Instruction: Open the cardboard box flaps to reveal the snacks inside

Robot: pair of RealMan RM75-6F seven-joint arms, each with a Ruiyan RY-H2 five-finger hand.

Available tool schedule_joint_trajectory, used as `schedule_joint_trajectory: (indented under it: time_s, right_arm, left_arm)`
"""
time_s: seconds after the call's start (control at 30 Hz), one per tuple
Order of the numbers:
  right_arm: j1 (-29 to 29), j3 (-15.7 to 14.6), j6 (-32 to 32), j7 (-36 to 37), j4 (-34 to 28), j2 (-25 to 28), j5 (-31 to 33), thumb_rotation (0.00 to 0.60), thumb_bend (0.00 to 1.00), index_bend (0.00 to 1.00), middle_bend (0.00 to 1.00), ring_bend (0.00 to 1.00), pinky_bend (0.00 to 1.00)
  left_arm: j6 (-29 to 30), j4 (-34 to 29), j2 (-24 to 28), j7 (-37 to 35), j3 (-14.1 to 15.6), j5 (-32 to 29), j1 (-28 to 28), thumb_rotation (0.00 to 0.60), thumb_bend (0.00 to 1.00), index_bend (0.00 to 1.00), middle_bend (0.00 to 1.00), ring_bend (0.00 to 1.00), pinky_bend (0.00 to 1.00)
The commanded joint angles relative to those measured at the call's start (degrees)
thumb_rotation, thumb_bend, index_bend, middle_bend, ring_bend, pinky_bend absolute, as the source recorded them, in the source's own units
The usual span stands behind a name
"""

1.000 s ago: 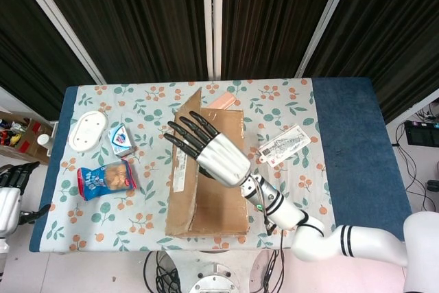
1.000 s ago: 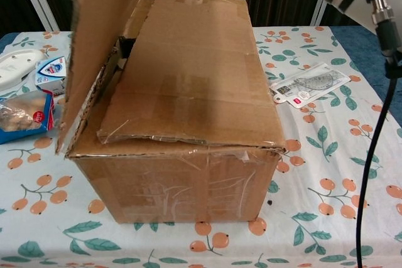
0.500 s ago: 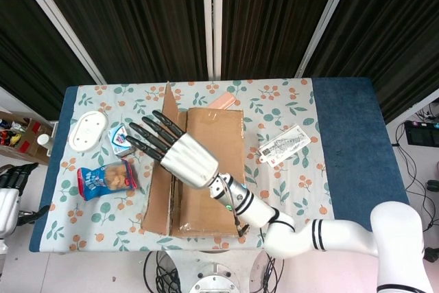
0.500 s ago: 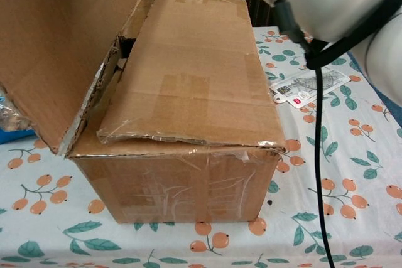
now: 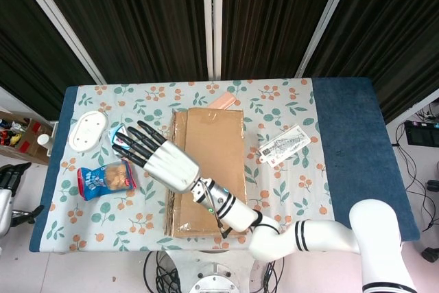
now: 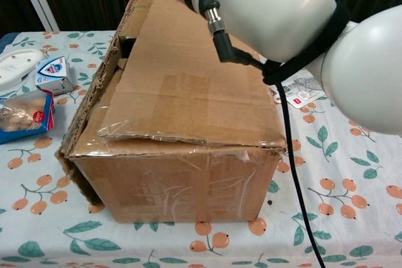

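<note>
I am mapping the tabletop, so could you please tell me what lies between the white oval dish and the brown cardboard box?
In the head view, a small blue-and-white carton lies between the white oval dish and the brown cardboard box.

This looks like a robot lab or test room rather than a home. Dark pleated curtains (image 5: 137, 18) with white metal frame bars (image 5: 212, 18) wall off a table under a fruit-print tablecloth (image 5: 288, 190), while loose black cables (image 5: 411, 162) and storage boxes (image 5: 20, 135) sit on the pale floor.
</note>
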Motion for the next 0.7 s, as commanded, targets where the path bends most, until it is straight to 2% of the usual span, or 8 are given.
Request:
schedule_joint_trajectory:
  time_s: [0.03,0.23,0.3,0.33,0.43,0.53,0.6,0.7]
  right_arm:
    - [-1.26,-0.44,0.15,3.22,-2.82,3.51,-0.51,0.6,0.37,0.0,0.0,0.0,0.0]
    - [-3.15,-1.83,-6.25,8.55,-11.02,14.75,1.68,0.6,0.77,0.0,0.03,0.0,0.0]
    - [-3.05,-2.06,-10.4,8.98,-13.7,19.39,4.3,0.6,0.85,0.01,0.05,0.0,0.0]
    - [-2.82,-2.33,-13.35,9.09,-15.42,22.46,6.35,0.6,0.88,0.05,0.07,0.0,0.0]
    - [-1.53,-3.05,-19.99,9.92,-18.05,28.62,10.34,0.6,0.94,0.24,0.14,0.0,0.0]
    - [-0.29,-4.18,-23.8,10.83,-18.79,31.59,12.63,0.6,0.99,0.34,0.2,0.0,0.0]
    - [0.29,-4.89,-24.95,11.44,-18.89,32.13,13.05,0.6,1.0,0.39,0.21,0.0,0.0]
    - [1.23,-6.05,-26.15,12.31,-18.44,32.13,13.21,0.6,1.0,0.41,0.22,0.0,0.0]
  left_arm:
    - [0.03,0.08,0.21,-0.23,0.01,0.0,0.09,0.6,0.1,0.16,0.17,0.16,0.24]
    - [-0.48,0.06,-0.11,-0.16,0.07,0.28,-0.22,0.6,0.1,0.16,0.17,0.16,0.24]
    - [-0.76,-0.06,-0.26,0.22,0.11,0.41,-0.43,0.6,0.1,0.16,0.17,0.16,0.24]
    - [-0.9,-0.19,-0.36,0.42,0.09,0.47,-0.55,0.6,0.1,0.16,0.17,0.16,0.24]
    - [-1.23,-0.42,-0.7,0.67,-0.08,0.31,-0.84,0.6,0.1,0.16,0.17,0.16,0.24]
    - [-1.73,-0.4,-0.99,0.93,-0.13,0.14,-1.12,0.6,0.1,0.16,0.17,0.16,0.24]
    - [-2.03,-0.42,-1.03,1.25,-0.09,0.05,-1.24,0.6,0.1,0.16,0.17,0.16,0.24]
    - [-2.15,-0.62,-0.87,1.65,-0.07,-0.04,-1.27,0.6,0.1,0.16,0.17,0.16,0.24]
